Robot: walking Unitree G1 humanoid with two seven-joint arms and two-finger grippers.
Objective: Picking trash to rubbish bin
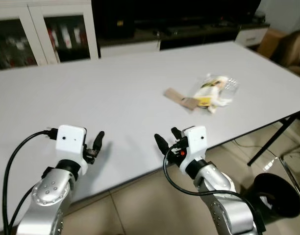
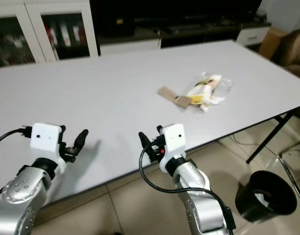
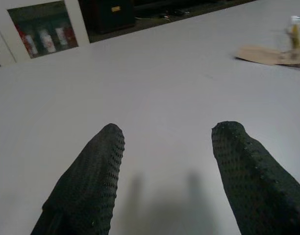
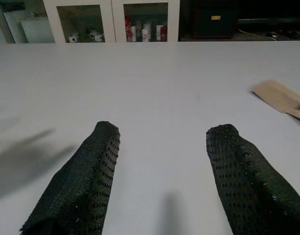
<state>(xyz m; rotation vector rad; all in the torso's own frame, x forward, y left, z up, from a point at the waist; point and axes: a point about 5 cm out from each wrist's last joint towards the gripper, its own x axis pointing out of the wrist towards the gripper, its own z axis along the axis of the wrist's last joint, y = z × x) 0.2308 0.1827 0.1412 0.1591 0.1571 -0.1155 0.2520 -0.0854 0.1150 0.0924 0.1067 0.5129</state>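
While both arms hover low over the near edge of the large pale grey table (image 1: 115, 93), neither holds anything. Left gripper (image 1: 97, 145) has its two black fingers spread apart, with bare table between them in the left wrist view. Right gripper (image 1: 167, 138) is likewise spread and empty, just above the table edge.

Beyond the right gripper, well apart from it and toward the table's right side, lies the trash. Nearest is a flat brown cardboard strip (image 1: 180, 97). Its long axis runs diagonally, from far-left to near-right, and its right end touches a crumpled clear plastic wrapper with yellow and white print (image 1: 212, 91). The wrapper is a loose heap with no clear axis.

A black round rubbish bin (image 2: 265, 194) stands on the tiled floor to the robot's right, below the table edge.

Step in hand, as judged: reach to the trash with the right gripper. For a good grasp, keep the fingers spread until they straddle the item, and close across the strip's short width rather than along its length. The strip lies flat, so its edge may be hard to lift; the crumpled wrapper offers easier purchase.
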